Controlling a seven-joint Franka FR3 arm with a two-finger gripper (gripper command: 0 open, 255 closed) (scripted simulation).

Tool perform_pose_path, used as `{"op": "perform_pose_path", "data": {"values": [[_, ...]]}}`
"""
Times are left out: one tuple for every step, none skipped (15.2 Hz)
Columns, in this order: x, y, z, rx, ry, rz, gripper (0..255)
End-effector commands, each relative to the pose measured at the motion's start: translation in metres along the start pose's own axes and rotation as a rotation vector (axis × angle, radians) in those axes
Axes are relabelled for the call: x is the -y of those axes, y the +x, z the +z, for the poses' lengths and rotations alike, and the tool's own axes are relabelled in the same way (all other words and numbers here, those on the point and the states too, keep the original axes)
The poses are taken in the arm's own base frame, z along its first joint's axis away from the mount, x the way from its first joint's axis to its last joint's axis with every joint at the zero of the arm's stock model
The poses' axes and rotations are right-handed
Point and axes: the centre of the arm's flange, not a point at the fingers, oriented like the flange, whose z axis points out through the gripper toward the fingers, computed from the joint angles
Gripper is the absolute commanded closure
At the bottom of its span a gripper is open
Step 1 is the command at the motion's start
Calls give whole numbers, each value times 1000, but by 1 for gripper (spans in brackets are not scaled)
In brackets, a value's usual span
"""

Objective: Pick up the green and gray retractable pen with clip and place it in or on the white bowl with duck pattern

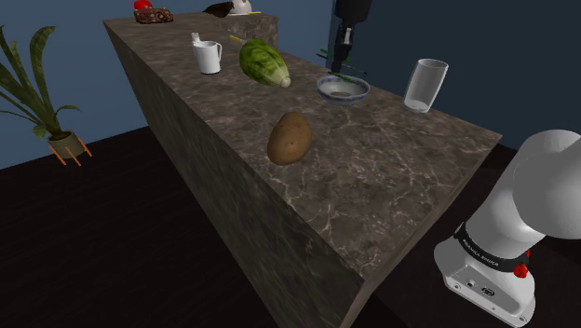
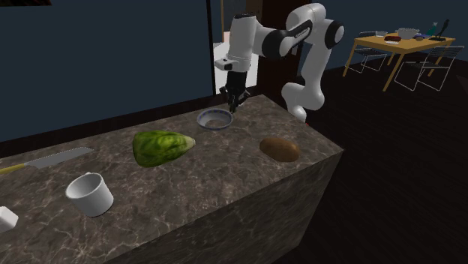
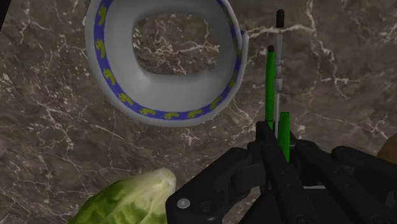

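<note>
Wrist view: fingers [image 3: 267,145] clasp pen [image 3: 271,83] beside bowl [image 3: 167,115].

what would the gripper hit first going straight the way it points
Likely the marble countertop beside the bowl, not the bowl itself; the held pen sticks out past the gripper, so its tip would land first.

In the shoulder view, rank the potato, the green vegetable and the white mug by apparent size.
1. potato and green vegetable: about alike, the potato nearer the camera, so unranked
2. white mug: smallest
</note>
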Motion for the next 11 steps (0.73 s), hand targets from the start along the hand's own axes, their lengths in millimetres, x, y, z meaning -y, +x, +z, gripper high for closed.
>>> {"op": "perform_pose_path", "data": {"values": [[-24, -10, 1, 0, -1, -1, 255], [-36, -15, 2, 0, -1, -1, 255], [-49, -19, 2, 0, -1, -1, 255], [-61, -24, 3, 0, -1, -1, 255], [-73, -28, 4, 0, -1, -1, 255], [-86, -33, 5, 0, -1, -1, 255], [-98, -37, 5, 0, -1, -1, 255], [-103, -39, 6, 0, -1, -1, 255], [-102, -39, 11, 0, -1, -1, 255], [-102, -40, 16, 0, -1, -1, 255], [-101, -41, 21, 0, -1, -1, 255]]}}
